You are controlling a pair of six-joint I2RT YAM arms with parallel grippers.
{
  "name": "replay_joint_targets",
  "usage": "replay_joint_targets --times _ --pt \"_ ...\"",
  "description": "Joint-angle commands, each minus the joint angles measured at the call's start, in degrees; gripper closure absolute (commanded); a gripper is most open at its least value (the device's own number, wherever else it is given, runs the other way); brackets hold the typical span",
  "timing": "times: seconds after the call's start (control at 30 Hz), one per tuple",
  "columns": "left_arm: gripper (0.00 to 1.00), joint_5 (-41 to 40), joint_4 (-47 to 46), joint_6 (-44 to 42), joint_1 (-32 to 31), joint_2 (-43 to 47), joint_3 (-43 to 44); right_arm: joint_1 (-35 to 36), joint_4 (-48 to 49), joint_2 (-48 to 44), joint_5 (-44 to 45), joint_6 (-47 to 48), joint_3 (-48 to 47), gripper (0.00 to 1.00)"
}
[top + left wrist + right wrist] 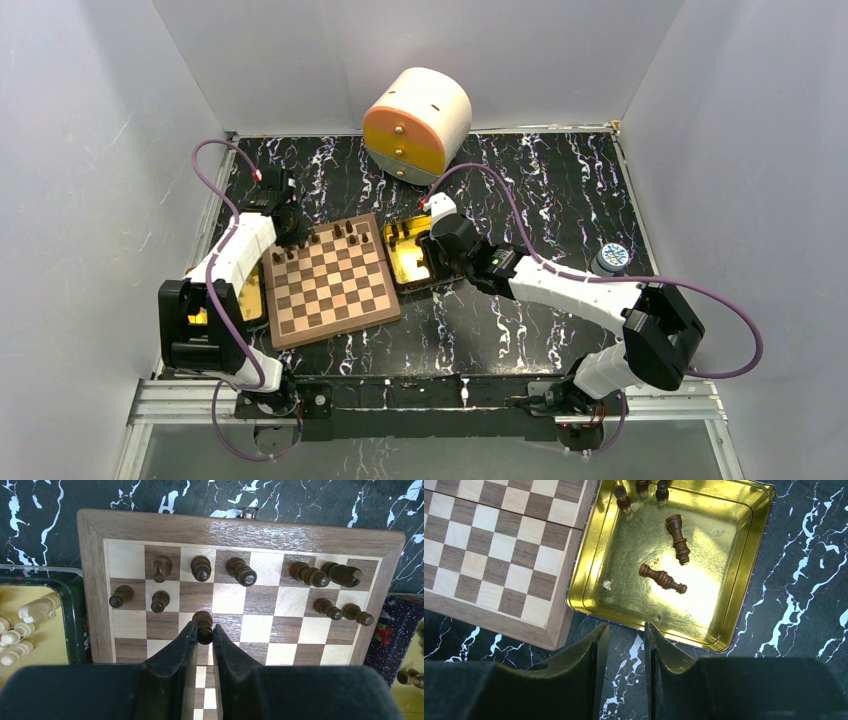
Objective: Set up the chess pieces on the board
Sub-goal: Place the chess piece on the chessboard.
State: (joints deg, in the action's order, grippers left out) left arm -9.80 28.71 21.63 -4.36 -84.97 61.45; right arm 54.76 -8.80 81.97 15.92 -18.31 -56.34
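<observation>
The job is under way but far from finished. On the board [240,532], nine dark chess pieces [201,567] stand in the two rows along its far edge, with gaps among them. The left gripper [204,630] is closed on a tenth, a small dark pawn [203,622], held by its head over a square near the middle of the second row. Every other row is bare.

More dark pieces wait in the gold tin [634,605] touching the board's right side: two lie flat [662,578] and three stand at its far edge [622,497]. The right gripper [624,630] hovers over the tin's near rim, partly open and holding nothing. Pale pieces [30,610] sit untouched in a tray [75,610] at the board's left side.

The pieces are tiny turned wood, each narrower than a square.
</observation>
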Motion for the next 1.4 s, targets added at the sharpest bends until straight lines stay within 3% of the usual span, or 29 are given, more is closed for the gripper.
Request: replay_joint_targets --times 0.0,0.97,1.27,1.37 --pt "0.92 0.58 -1.32 -1.3 0.71 0.35 -0.83 -0.21 2.73 -2.57 0.05 -0.77 0.04 0.59" --pt "0.92 1.01 -5.56 -2.64 1.64 -3.84 -3.54 -0.18 2.22 -1.95 -0.12 -0.49 -1.06 0.59" --pt "0.87 0.5 -5.64 -2.69 1.64 -4.25 -3.72 -0.19 2.23 -2.51 0.14 -0.5 -0.7 0.6" --pt "0.8 -0.13 -5.62 -2.82 1.64 -4.32 -3.65 -0.18 2.27 -2.62 0.16 -0.5 -0.53 0.6"
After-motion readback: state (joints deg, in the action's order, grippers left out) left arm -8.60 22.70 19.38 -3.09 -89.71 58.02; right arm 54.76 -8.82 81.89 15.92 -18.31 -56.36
